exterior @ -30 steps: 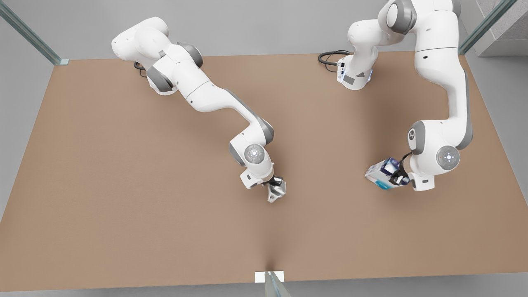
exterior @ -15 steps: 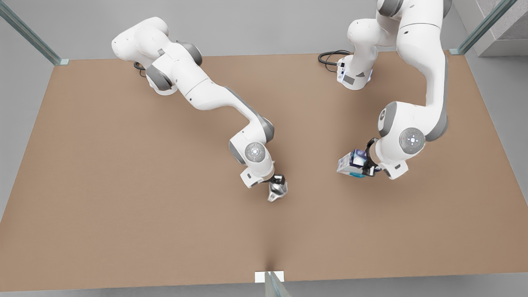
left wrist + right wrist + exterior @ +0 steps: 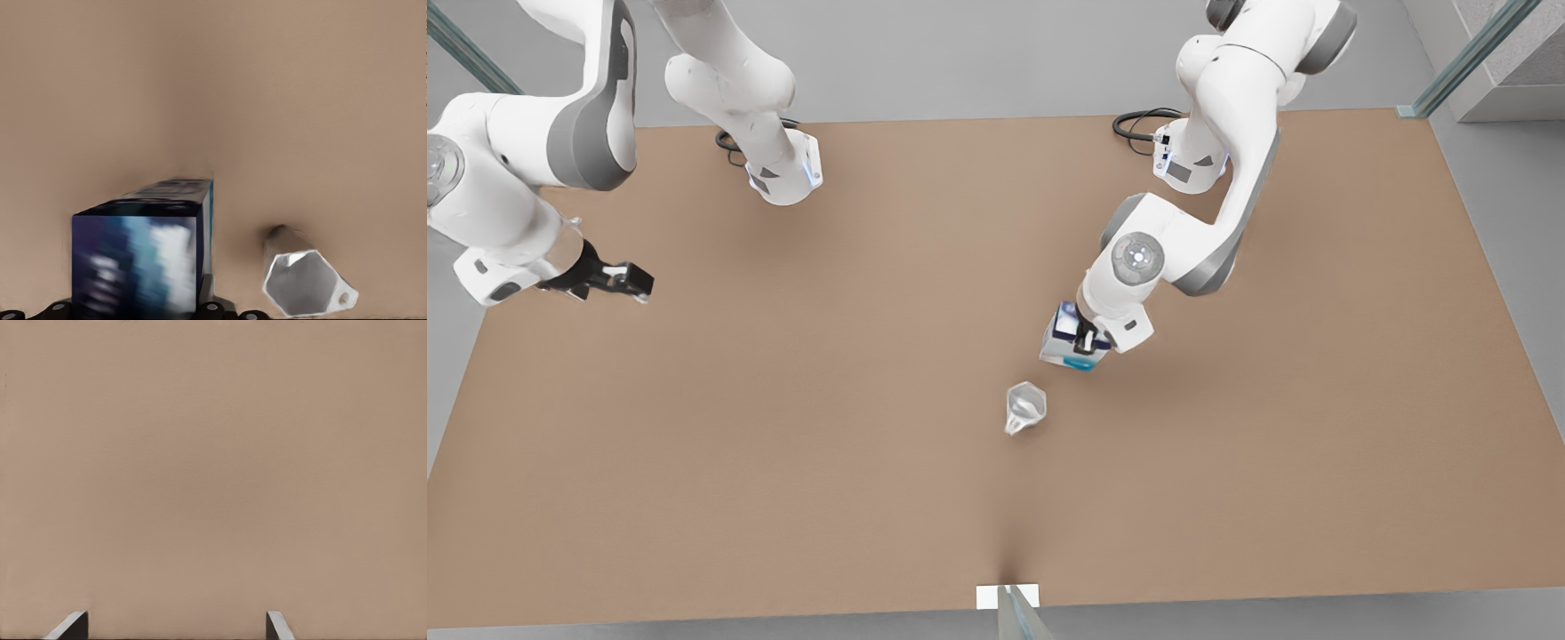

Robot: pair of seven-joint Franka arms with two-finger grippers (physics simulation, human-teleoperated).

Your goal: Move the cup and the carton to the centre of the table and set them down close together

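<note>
The left tool (image 3: 1083, 342) is at the centre of the desk (image 3: 783, 444), in the front view just right of the middle line. Its fingers are closed on the carton (image 3: 1069, 347), gripping it across the dark blue top. The carton stands tilted slightly, with its white side and teal-blue patch facing the near edge; whether its base touches the desk cannot be told. In the left wrist view the carton (image 3: 143, 257) sits between the tool mounts, with the cup (image 3: 303, 280) just beside it.

The cup (image 3: 1024, 407) rests on the desk near the centre, free of both tools. It lies close to the carton, on the near side of it and slightly toward the front view's left; the two are apart, not touching. The cup stands upright, with its wide faceted mouth up and its small pierced tab toward the near edge.

The right tool (image 3: 633, 283) is at the far left of the front view, above the left edge of the desk and well apart from both objects. Its fingers are spread wide and hold nothing. In the right wrist view the two fingertips (image 3: 70, 627) stand well apart over bare desk surface (image 3: 213, 467). This arm waits.

Black cables (image 3: 1138, 120) lie at the far edge beside both arm bases.
</note>
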